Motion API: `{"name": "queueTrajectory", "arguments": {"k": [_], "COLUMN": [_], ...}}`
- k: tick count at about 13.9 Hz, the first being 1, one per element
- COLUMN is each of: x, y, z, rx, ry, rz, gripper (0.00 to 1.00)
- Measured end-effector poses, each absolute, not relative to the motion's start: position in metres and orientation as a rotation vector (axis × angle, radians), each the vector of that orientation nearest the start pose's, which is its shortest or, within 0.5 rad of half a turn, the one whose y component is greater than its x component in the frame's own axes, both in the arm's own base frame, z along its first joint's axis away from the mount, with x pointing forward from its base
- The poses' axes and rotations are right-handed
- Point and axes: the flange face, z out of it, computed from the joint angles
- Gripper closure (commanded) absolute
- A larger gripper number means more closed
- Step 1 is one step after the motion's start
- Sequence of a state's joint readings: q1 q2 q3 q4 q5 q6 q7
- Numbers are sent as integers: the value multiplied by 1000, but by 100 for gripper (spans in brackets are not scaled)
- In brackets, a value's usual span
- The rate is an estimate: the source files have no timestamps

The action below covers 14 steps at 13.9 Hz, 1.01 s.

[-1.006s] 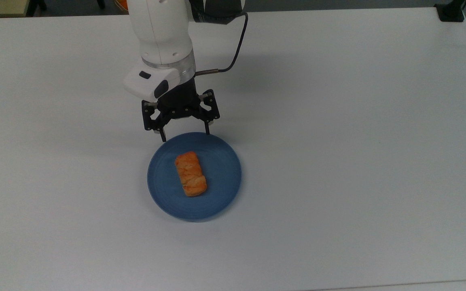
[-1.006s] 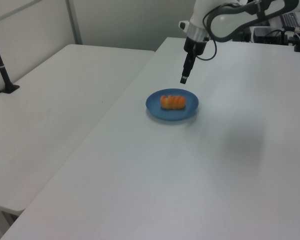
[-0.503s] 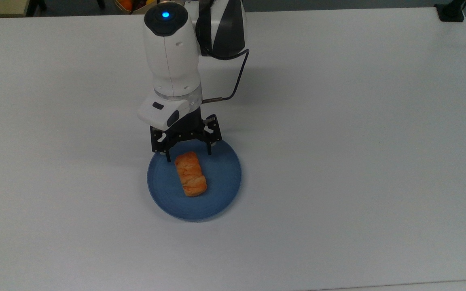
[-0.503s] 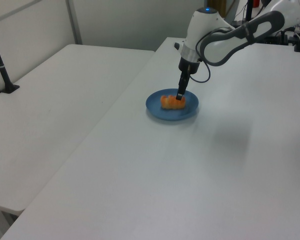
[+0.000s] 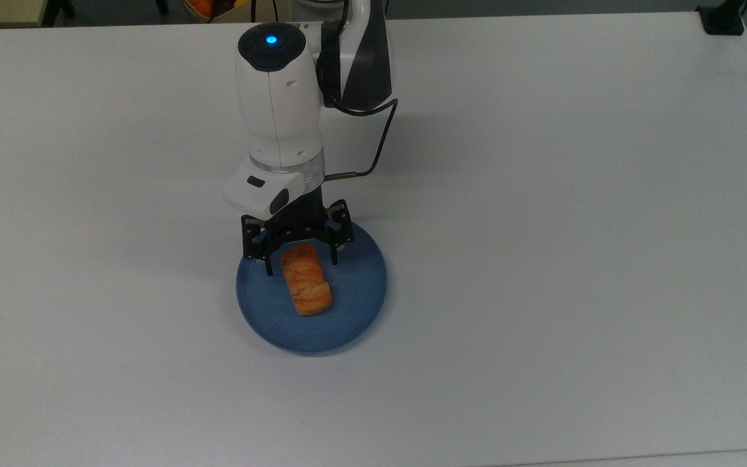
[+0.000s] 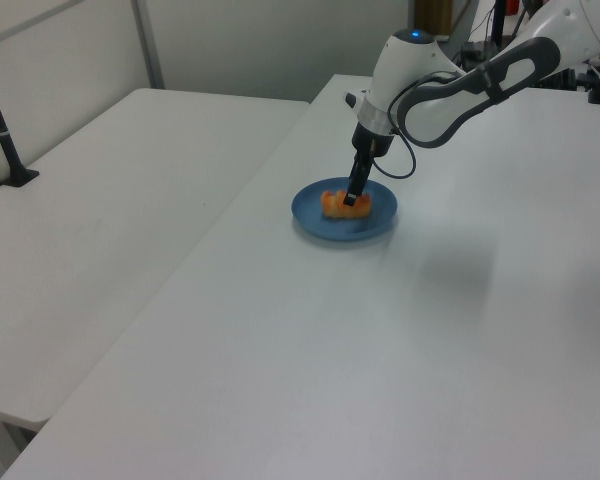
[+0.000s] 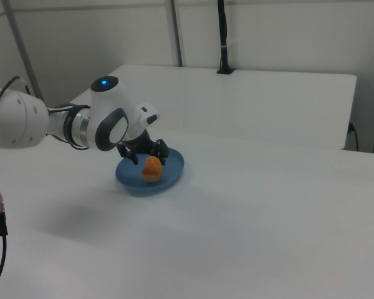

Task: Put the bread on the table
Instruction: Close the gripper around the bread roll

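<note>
The bread (image 5: 307,280), a small golden-orange braided loaf, lies on a round blue plate (image 5: 354,298) on the white table (image 5: 574,194). My gripper (image 5: 301,266) is open and points down over the loaf's end nearer the arm, one finger on each long side, a gap showing between fingers and crust. In the left view the gripper (image 6: 351,204) stands in front of the bread (image 6: 333,203) on the plate (image 6: 375,222). In the right view the bread (image 7: 153,168) sits on the plate (image 7: 168,177) just in front of the gripper (image 7: 149,156).
A black cable (image 5: 380,91) loops from the arm's wrist above the table. A second white table (image 6: 110,200) stands beside this one in the left view, with a black clamp post (image 6: 5,140) on it. White tabletop lies all around the plate.
The arm came toward the plate and lowered; the open gripper went from beside the plate's far rim to straddling the bread's near end. The bread and plate stayed put.
</note>
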<state>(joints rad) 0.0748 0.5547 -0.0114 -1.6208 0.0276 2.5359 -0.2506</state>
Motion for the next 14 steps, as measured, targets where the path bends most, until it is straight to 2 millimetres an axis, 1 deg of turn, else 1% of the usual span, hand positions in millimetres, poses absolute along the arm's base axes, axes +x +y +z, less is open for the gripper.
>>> {"name": "queueTrajectory", "arguments": {"k": [3,4,5,6,7,9,12,14], "x": [718,718,719,719,720,720,720,720], "y": [47,47,47,47,48,48,49,49], "z": [332,329,328,325,321,316,316,317], "rx": [-3100,-3106,-3106,-3107,-3116,-3126,-3127,-3129], "ry": [-510,-526,-529,-531,-557,-583,-568,-535], "rz": [-553,-555,-563,-567,-566,-557,-557,-559], "gripper": [0,1,14,29,41,54,58,58]}}
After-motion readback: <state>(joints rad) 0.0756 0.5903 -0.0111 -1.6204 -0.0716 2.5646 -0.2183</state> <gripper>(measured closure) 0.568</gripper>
